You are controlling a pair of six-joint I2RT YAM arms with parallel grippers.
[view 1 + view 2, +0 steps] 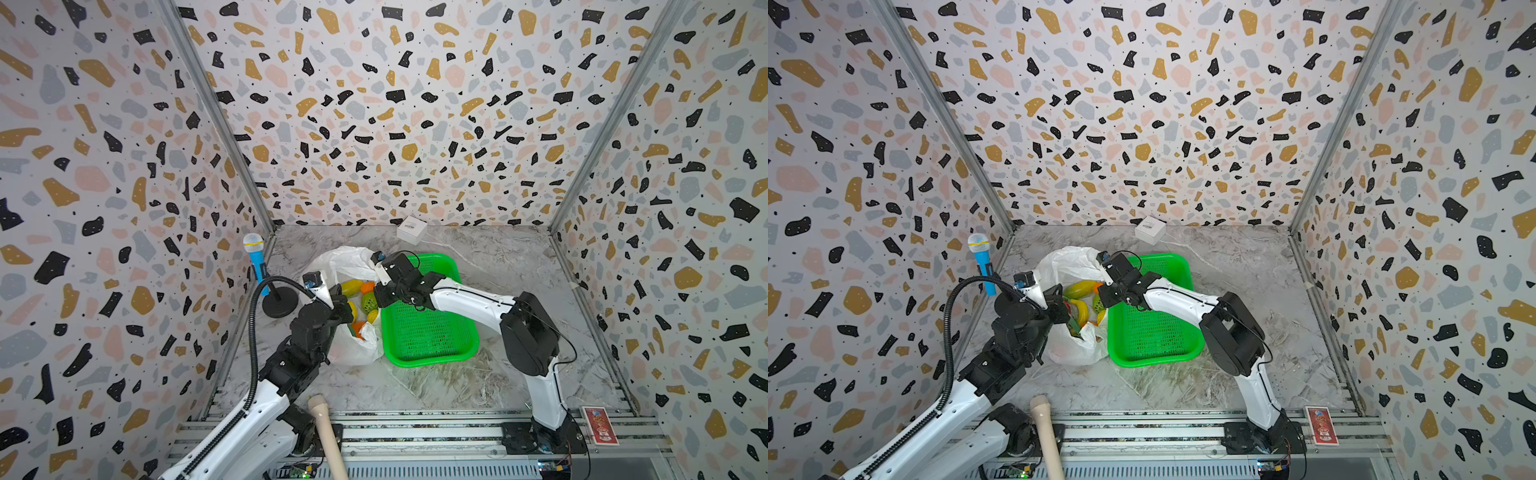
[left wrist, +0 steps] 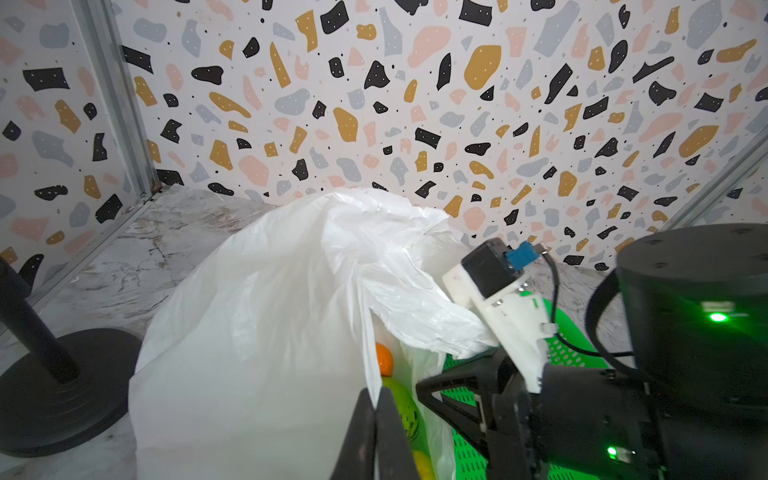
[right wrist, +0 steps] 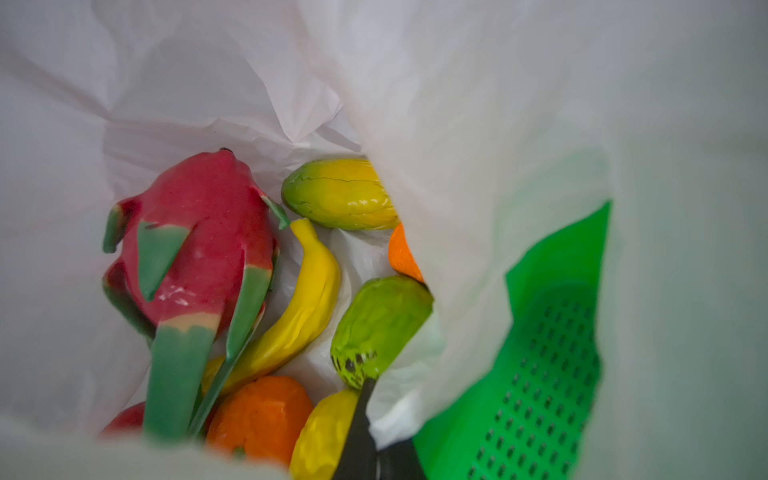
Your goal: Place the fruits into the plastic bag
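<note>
- Film pinched flat between the pressed-together jaws of the left gripper (image 2: 375, 405): a thin white fold of the plastic bag (image 2: 266, 316), taken at its rim.
- Likewise at the right gripper (image 3: 376, 434): black fingers closed on a crumpled tab of the rim, on the side toward the green basket (image 1: 428, 332). Mouth held apart between the two grips.
- Risk at the pinches: slick, thin sheet and a small bite, so likely to slide out or tear under a hard pull apart. Collapse of the mouth over the contents on release of either grip.
- Just past the right fingers, inside the bag: bumpy green fruit (image 3: 378, 320), knobbly lemon (image 3: 322, 432), dimpled orange (image 3: 257, 415), second orange (image 3: 403, 253) half hidden by film.
- Deeper in: smooth curved banana (image 3: 307, 299), glossy yellow-green fruit (image 3: 340, 195), big red dragon fruit (image 3: 199, 232) with stiff green scales. All hard-looking and moulded.
- Risk here: rounded, rigid shapes, apt to roll toward a sagging rim if tipped or dragged.
- Bag itself: translucent, crinkly, no stiffness of its own, slumped on the marbled tabletop (image 1: 519, 257) against the basket's side. Possible snag on that rim.
- Basket: bright perforated plastic, no fruit seen in it in both top views. Loading judged done or nearly so.
- Well apart: toy microphone (image 1: 255, 257) on a black stand, small white box (image 1: 411, 229) by the back wall.
</note>
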